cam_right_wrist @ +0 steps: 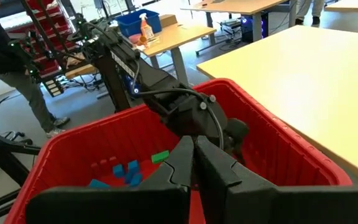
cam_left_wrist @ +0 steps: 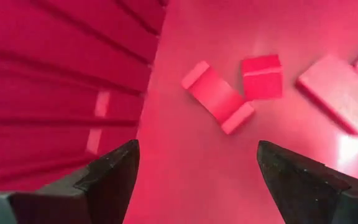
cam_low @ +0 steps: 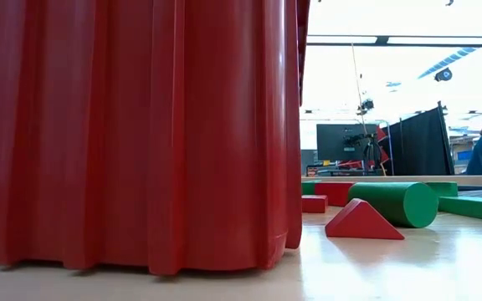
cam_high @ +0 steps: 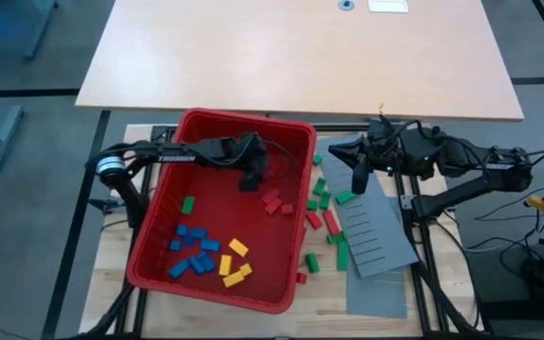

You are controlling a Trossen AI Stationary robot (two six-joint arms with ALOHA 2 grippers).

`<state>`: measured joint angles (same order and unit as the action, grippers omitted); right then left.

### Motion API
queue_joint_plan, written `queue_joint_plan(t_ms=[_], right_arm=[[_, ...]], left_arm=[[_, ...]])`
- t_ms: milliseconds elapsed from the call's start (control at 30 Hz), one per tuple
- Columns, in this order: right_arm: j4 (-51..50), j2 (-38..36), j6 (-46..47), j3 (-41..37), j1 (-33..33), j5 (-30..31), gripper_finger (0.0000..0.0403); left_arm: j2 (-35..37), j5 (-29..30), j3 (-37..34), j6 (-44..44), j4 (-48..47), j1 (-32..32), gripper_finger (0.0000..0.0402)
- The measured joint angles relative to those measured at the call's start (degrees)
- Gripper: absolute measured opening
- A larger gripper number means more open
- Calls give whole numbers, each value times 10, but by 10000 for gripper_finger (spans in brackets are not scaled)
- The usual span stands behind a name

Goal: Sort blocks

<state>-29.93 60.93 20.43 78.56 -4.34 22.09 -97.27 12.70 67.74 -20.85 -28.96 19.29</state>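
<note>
Filling the tabletop's [cam_high: 253,323] left — red bin [cam_high: 300,203], w/ blocks [cam_high: 201,255] inside, more loose beside it. Left claw [cam_high: 250,179] wide open, empty, over red blocks [cam_left_wrist: 219,99]. Right claw [cam_high: 358,179] shut, empty.

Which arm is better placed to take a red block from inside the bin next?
Left. Its open left hand hovers inside the red bin over red blocks; the shut right hand is outside, above the grey panel.
</note>
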Motion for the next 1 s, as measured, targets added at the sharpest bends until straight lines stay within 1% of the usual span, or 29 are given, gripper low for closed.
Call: queue_joint_plan(t_ms=[67, 167, 267, 400, 533, 667, 700, 833, 1000], right_arm=[[1, 0, 0, 0, 0, 0, 0], [2, 0, 6, 0, 0, 0, 0], [2, 0, 7, 0, 0, 0, 0], [2, 0, 7, 0, 0, 0, 0], [2, 0, 10, 0, 0, 0, 0], [2, 0, 13, 0, 0, 0, 0], [2, 0, 13, 0, 0, 0, 0], [2, 0, 15, 0, 0, 0, 0], [2, 0, 15, 0, 0, 4, 0]], left_arm=[[-3, 1, -8, -47, 20, 2, 310], [-5, 1, -18, -84, 50, 5, 311], [-9, -12, -20, -102, 78, 5, 311], [-10, -42, -21, -116, 83, 5, 311], [-10, -66, -22, -114, 79, 8, 311], [-10, -143, -20, -74, 47, 11, 311], [-10, -154, -20, -64, 40, 12, 311], [-10, -170, -20, -55, 7, 15, 311], [-10, -196, -20, -71, 5, 23, 311]])
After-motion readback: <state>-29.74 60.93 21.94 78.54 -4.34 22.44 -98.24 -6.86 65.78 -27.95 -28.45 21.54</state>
